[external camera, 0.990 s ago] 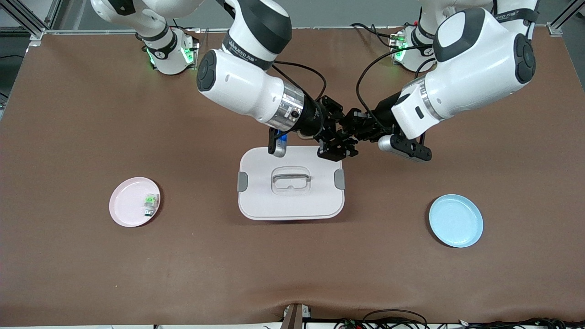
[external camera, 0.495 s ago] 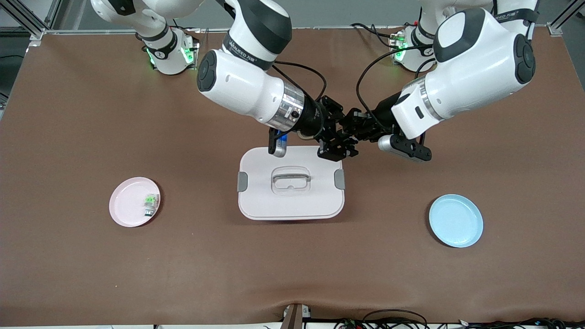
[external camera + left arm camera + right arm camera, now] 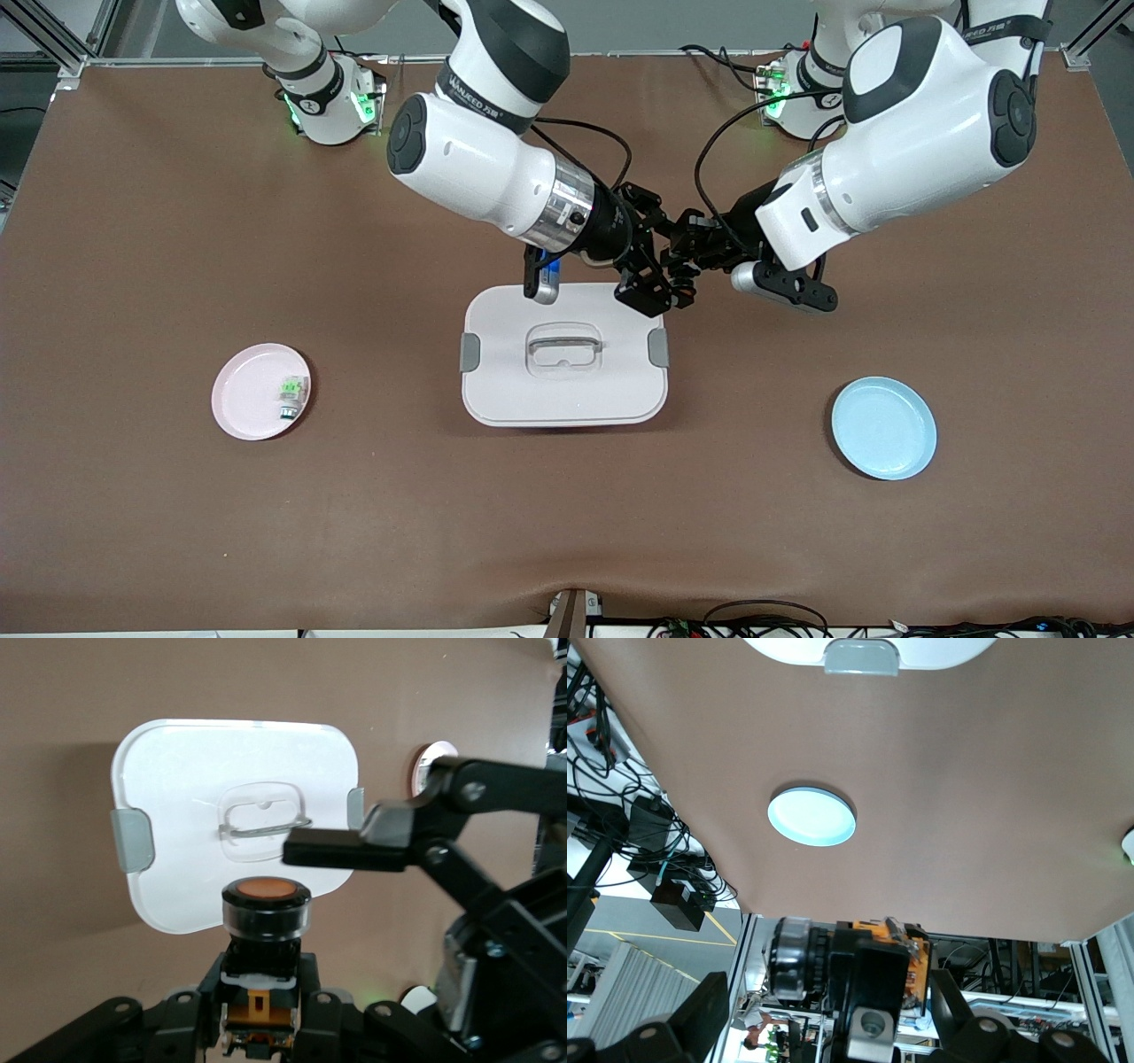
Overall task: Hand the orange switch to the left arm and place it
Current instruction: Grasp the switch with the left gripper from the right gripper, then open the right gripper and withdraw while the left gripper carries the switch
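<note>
The orange switch [image 3: 266, 904], a black cylinder with an orange button end, is clamped at its base in my left gripper [image 3: 264, 992]. In the front view my left gripper [image 3: 687, 266] and right gripper [image 3: 651, 285] meet over the corner of the white box [image 3: 567, 390] toward the left arm's end. My right gripper [image 3: 833, 1010] is open, its fingers spread on either side of the switch [image 3: 797, 961] without touching it. One of its fingers [image 3: 341, 837] shows in the left wrist view, apart from the switch. The box [image 3: 186, 815] lies below with its lid shut.
A pink plate [image 3: 252, 403] toward the right arm's end holds a small green-and-silver component [image 3: 291, 390]. A blue plate [image 3: 883, 428] lies toward the left arm's end and also shows in the right wrist view [image 3: 811, 816]. Cables run near both bases.
The left wrist has shifted slightly over the box's corner. The right gripper's fingers stand a little farther from the switch. The switch stays in the left gripper.
</note>
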`<state>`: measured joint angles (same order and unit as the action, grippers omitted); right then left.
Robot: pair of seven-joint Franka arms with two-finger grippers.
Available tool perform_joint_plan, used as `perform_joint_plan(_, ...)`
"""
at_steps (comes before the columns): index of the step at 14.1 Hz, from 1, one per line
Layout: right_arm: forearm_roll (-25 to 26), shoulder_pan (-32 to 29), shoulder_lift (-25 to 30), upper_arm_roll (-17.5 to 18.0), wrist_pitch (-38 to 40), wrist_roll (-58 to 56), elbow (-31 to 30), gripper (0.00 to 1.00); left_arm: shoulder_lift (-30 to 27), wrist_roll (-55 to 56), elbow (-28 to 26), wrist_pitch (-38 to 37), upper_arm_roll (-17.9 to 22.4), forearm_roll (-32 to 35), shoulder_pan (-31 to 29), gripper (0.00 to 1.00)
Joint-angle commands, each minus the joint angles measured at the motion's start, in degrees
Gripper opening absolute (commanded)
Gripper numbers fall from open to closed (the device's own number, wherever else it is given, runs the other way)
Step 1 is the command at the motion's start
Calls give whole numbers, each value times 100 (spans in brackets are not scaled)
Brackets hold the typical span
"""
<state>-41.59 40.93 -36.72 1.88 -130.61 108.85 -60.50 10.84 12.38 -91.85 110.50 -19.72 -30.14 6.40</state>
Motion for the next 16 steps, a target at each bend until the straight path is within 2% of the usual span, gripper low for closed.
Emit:
perform_joint_plan(1,63,-41,-90,-82,559,-834,196,100,-91,-262,27,-283,30,306,-94,1)
perform_joint_plan(6,46,-682,163,-29,1949,-2636,205,100,-99,-1323,18,-1055,30,1035,-525,3)
perform_joint_plan(9,54,-1226,348,-56,2967,-4716,205,100,-108,-2071,1,-1303,30,1607,-675,4)
perform_joint_plan(11,80,-1735,472,-91,3610,-5493,205,100,-99,-2651,-52,-1330,30,2001,-754,4)
perform_joint_plan(13,290,-2192,612,-100,4225,-6494,205,100,-99,-3161,-200,-1321,30,2213,-929,4)
perform_joint_plan(16,931,-2615,692,-91,4797,-7752,205,100,-91,-3865,-341,-1312,30,2731,-965,4)
